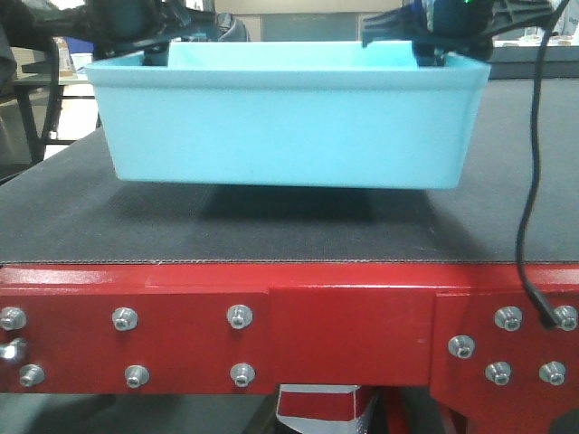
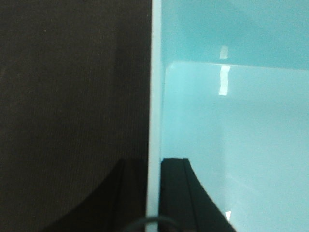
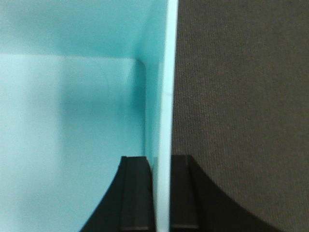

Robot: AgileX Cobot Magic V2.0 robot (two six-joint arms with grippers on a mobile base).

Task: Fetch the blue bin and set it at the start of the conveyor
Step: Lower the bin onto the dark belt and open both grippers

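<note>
The blue bin [image 1: 289, 127] is a pale turquoise tub over the dark-grey belt [image 1: 271, 237] of the conveyor start, just behind the red bolted frame [image 1: 344, 334]. A shadow lies under it; the bin is raised above the belt. My left gripper [image 1: 156, 50] is shut on the bin's left rim; in the left wrist view the gripper [image 2: 153, 193] straddles the pale wall [image 2: 154, 96]. My right gripper [image 1: 423, 47] is shut on the right rim; in the right wrist view the gripper [image 3: 161, 193] clamps the wall [image 3: 166, 96]. The bin's inside [image 2: 231, 145] looks empty.
A black cable [image 1: 529, 181] hangs from the right arm down across the belt to the red frame. Silver hex bolts [image 1: 239, 316] line the frame. Belt surface lies outside each bin wall [image 2: 72, 96] [image 3: 241, 96]. Dark furniture stands at the far left [image 1: 27, 99].
</note>
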